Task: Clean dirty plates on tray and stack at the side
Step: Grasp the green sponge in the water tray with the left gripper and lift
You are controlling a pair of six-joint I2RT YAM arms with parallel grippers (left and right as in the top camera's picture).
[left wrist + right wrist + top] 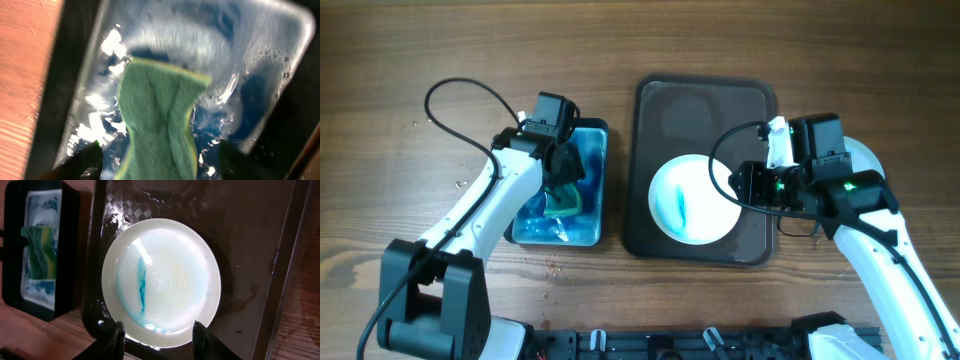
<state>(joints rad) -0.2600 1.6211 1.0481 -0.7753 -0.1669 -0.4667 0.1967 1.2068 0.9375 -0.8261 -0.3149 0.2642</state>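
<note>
One white plate (692, 198) with a blue streak lies on the front half of the dark tray (665, 105). In the right wrist view the plate (160, 275) fills the middle. My right gripper (742, 186) (159, 332) is open, its fingers above the plate's right rim. Another white plate (867, 156) shows partly under the right arm, on the table right of the tray. A third plate is not in view. My left gripper (560, 180) (160, 155) is open over the blue basin, its fingers either side of the green sponge (160, 115) without touching it.
The blue basin (592, 225) holds foamy water and the sponge (563, 202), just left of the tray. It also shows in the right wrist view (70, 255). Water drops lie on the wooden table (450, 185) left of the basin. The tray's back half is wet.
</note>
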